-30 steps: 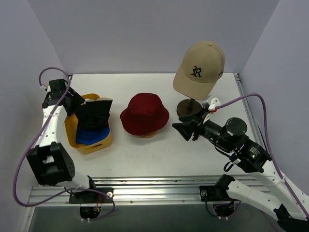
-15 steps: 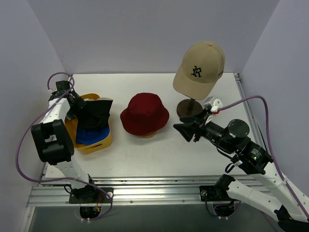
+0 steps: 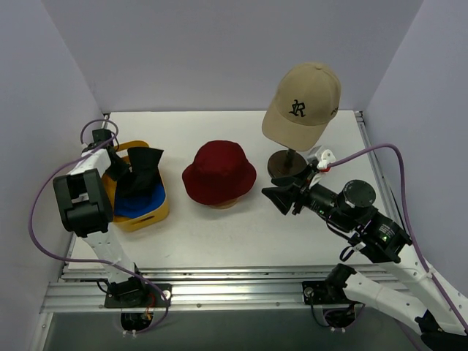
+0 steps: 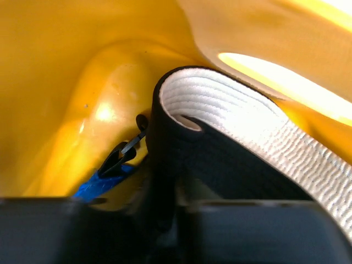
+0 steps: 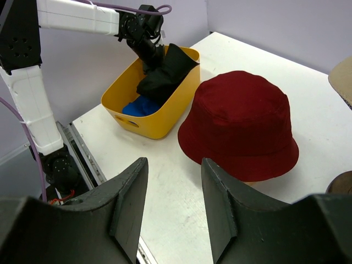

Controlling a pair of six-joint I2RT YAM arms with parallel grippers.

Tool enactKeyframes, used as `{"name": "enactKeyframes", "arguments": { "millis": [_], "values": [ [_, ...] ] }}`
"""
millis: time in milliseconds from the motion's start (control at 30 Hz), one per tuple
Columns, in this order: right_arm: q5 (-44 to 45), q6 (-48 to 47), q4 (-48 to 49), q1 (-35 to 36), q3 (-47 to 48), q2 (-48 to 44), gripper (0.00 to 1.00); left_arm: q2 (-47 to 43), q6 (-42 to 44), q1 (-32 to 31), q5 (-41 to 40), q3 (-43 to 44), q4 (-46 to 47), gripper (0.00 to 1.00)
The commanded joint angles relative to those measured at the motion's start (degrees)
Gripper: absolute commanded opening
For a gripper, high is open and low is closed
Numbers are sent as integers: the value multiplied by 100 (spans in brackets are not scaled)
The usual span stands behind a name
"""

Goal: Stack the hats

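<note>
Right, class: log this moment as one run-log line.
left claw: shut on soft black fabric bucket hat in yellow plastic tray | right claw: open, empty, beside dark red fabric bucket hat

Pretty plain setup: a white surface (image 3: pixel 219 234) boxed in by pale lavender walls, a back wall (image 3: pixel 219 51) plus one on each side. The light is soft and even, and a ribbed metal rail (image 3: pixel 241 281) runs along the near edge.

Left end effector (image 3: pixel 117 165) reaching far left, seemingly pinching black hat (image 3: pixel 143 172), right end effector (image 3: pixel 277 196) hovering, jaws parted
</note>
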Motion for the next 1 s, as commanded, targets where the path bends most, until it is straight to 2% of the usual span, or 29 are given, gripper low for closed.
{"name": "enactKeyframes", "arguments": {
  "millis": [0,33,167,500,800,967],
  "values": [
    [95,24,257,56,-20,-81,39,-5,-42,35,46,198,209,14],
    [95,16,266,56,-20,-72,39,-58,-41,43,46,234,148,3],
    [86,24,266,65,-20,-46,39,-409,29,35,28,497,-142,2],
    [95,33,301,73,-56,-46,39,-2026,-68,35,37,796,-345,2],
    [77,33,310,82,-56,-28,39,-2493,55,35,28,832,-486,2],
    [42,24,310,82,-56,-37,39,-2677,134,35,-279,832,-512,2]
  ]
}}
